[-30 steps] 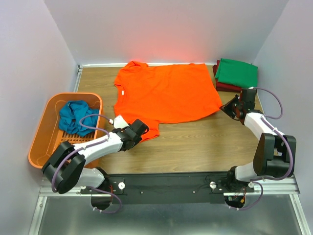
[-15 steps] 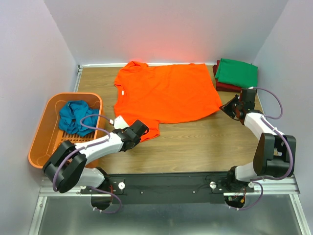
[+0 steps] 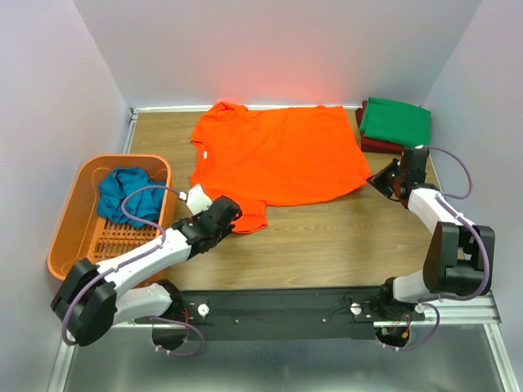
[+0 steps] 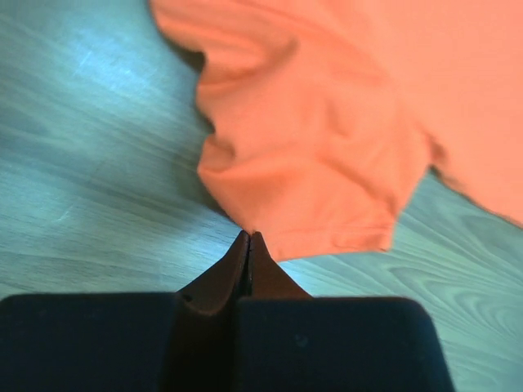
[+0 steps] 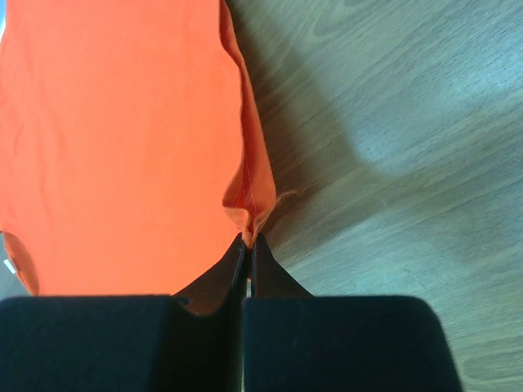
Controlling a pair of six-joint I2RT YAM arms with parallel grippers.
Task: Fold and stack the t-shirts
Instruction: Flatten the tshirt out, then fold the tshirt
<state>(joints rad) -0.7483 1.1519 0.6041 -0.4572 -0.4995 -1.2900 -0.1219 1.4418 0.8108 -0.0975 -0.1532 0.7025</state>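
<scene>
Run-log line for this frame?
left end effector: shut on sleeve of orange t-shirt | right end effector: shut on hem corner | state: spread flat on table

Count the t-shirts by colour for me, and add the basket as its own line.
Orange t-shirt: 1
Green t-shirt: 1
Dark red t-shirt: 1
Teal-blue t-shirt: 1
Orange basket: 1
Total: 5

Both low; left end effector (image 4: 249, 238) closed; right end effector (image 5: 248, 242) closed
</scene>
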